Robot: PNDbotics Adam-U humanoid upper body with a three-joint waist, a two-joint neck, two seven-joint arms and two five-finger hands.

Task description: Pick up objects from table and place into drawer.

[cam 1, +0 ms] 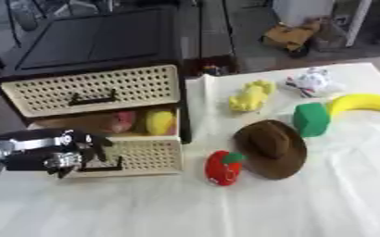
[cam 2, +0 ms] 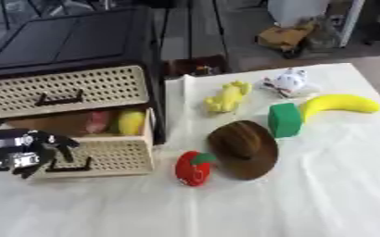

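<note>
At the open lower drawer [cam 1: 136,155], the left hand [cam 1: 67,155] is beside the handle [cam 1: 104,167]; no writing is legible.

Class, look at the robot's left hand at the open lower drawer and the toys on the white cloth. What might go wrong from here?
1. The left hand is at the front of the open lower drawer; shut now, it would leave the red strawberry toy, brown hat and banana outside.
2. The drawer already holds a yellow item and a pink item, so the bulky hat may not fit.
3. Toys lie close together; reaching for the green block may knock the banana.
</note>
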